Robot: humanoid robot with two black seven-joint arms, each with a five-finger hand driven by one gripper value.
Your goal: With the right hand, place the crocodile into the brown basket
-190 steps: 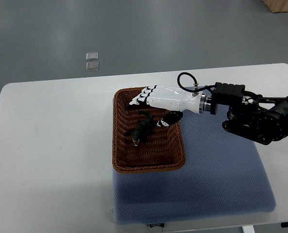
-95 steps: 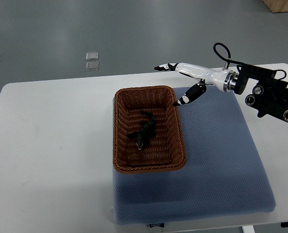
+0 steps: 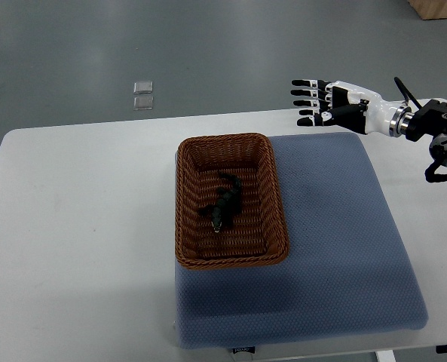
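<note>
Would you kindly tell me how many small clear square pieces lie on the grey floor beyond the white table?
2. One small clear square piece lies on the grey floor beyond the white table; the other piece lies beside it, nearer the table. None looks hidden.

The right hand (image 3: pixel 342 108) had a glossy white shell over black joints, and its fingers (image 3: pixel 307 93) were banded black and white. A silver metal ring (image 3: pixel 394 122) joined it to a black forearm (image 3: pixel 443 136) with round fittings, and a thin black cable (image 3: pixel 402 86) looped above the wrist.

Dark green crocodile (image 3: pixel 225 206), brown woven basket (image 3: pixel 185 226), blue dotted mat (image 3: pixel 344 249)
</note>
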